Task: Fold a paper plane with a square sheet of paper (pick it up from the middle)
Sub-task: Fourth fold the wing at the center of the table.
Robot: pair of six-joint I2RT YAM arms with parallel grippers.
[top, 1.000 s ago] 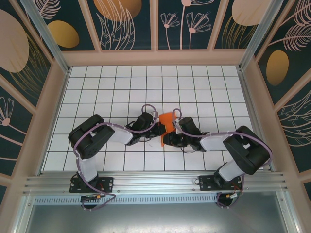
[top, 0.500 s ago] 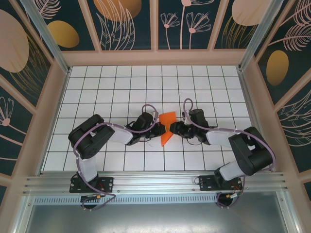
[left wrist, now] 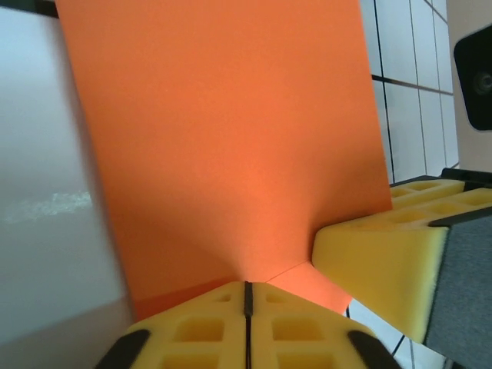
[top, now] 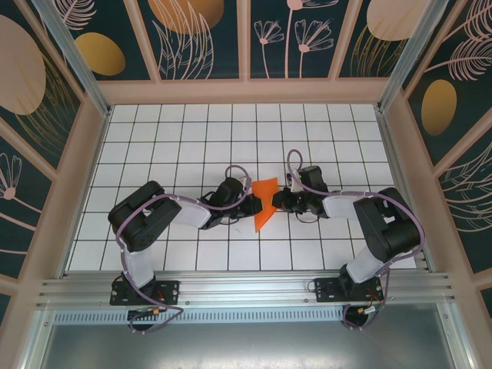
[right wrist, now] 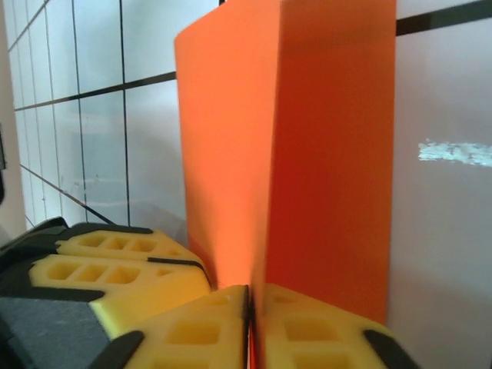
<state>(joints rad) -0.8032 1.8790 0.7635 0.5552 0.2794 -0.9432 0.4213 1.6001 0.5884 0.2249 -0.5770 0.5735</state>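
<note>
The bright orange sheet of paper (top: pixel 264 201) is held folded between the two grippers at mid-table, its point hanging toward the near side. My left gripper (top: pixel 251 197) is shut on the paper's left edge; in the left wrist view the orange paper (left wrist: pixel 231 146) rises from its closed yellow fingertips (left wrist: pixel 247 288). My right gripper (top: pixel 275 200) is shut on the right side; in the right wrist view the orange paper (right wrist: pixel 292 154) stands as two folded layers out of its closed pads (right wrist: pixel 250 296). The left gripper's yellow fingers (right wrist: pixel 115 265) sit just beside it.
The white grid-tiled table (top: pixel 231 131) is ringed by a beige frame (top: pixel 244 91) with dark patterned walls. Both arm bases (top: pixel 142 290) sit on the aluminium rail at the near edge. Open tiles lie toward the far side.
The right gripper has moved toward the far side and closed on the paper. The paper has kept much the same folded, pointed shape. The left arm stayed still.
</note>
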